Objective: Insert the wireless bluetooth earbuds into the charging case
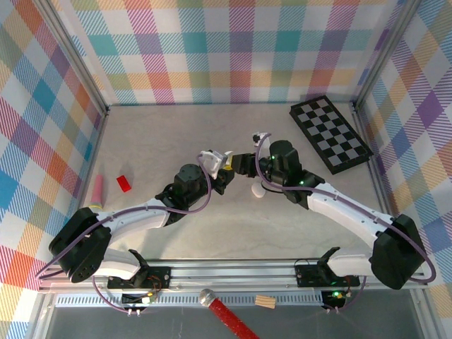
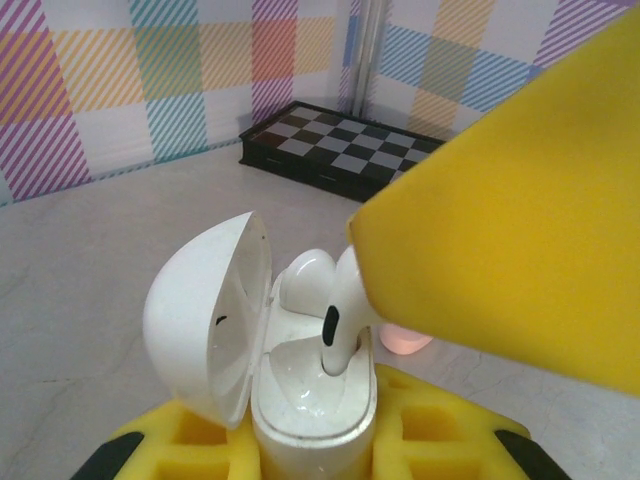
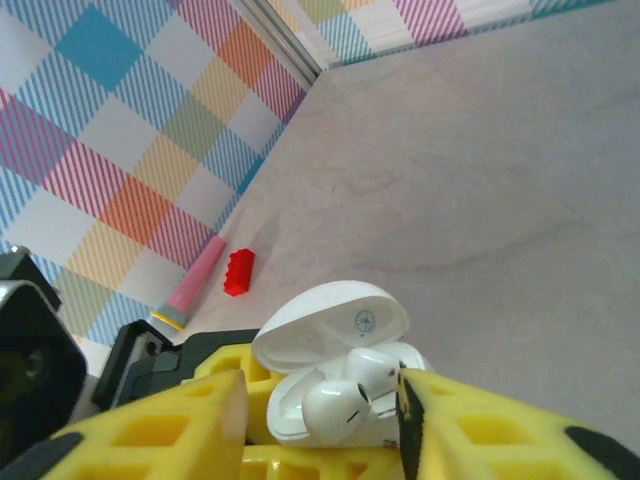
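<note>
At mid-tabletop [image 1: 176, 134] the left jaws are pinching the white charging case [image 2: 310, 400] by its base, its lid swung open (to the left in the left wrist view). One earbud [image 2: 303, 280] sits inside. A second earbud [image 2: 338, 300] stands stem-down beside it, touching one yellow finger [image 2: 500, 200] of the right jaws, which are spread around it.

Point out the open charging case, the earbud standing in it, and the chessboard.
charging case [image 2: 190, 310]: left wrist view, on its raised lid.
earbud [image 2: 340, 350]: left wrist view, on its stem.
chessboard [image 2: 340, 145]: left wrist view, on its checkered top.
</note>
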Controlling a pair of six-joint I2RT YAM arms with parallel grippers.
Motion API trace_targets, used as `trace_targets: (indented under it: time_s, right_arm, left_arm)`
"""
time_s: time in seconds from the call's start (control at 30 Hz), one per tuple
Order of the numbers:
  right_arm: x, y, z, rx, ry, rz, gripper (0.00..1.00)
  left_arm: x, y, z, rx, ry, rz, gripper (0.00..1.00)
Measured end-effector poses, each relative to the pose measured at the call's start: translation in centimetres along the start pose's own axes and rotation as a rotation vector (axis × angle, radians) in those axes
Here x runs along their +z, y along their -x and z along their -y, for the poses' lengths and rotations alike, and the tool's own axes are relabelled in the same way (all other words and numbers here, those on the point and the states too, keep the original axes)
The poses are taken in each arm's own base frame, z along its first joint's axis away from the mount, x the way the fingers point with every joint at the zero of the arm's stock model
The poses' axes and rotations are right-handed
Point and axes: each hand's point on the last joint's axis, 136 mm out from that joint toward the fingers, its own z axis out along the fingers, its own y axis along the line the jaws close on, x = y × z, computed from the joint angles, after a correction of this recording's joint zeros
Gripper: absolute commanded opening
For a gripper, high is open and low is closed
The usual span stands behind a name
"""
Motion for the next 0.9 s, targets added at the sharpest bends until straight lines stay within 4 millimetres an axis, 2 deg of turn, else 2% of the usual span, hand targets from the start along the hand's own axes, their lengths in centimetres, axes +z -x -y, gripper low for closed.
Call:
trace_targets:
  time_s: [0.1, 0.27, 0.47, 0.6, 0.9]
  right_arm:
    - [-0.8, 0.0, -0.1, 0.009, -0.013, -0.001, 0.55]
    - [-1.9, 0.4, 0.9, 0.025, -0.082, -0.001, 0.53]
    - [-2.3, 0.0, 1.8, 0.051, -0.122, -0.021, 0.52]
    - [-2.8, 0.3, 1.3, 0.048, -0.107, -0.014, 0.52]
    - [-2.0, 0.3, -0.1, 0.050, -0.043, -0.055, 0.52]
  left_arm:
    - [0.0, 0.8, 0.1, -0.005, -0.017, 0.032, 0.00]
    - [-0.3, 1.9, 0.3, -0.017, -0.067, 0.085, 0.00]
    - [-0.8, 0.9, 0.1, -0.020, -0.101, 0.083, 0.00]
    - [-1.2, 0.1, -0.3, -0.024, -0.096, 0.068, 0.00]
    - [-1.5, 0.4, 0.3, -0.017, -0.134, 0.076, 0.00]
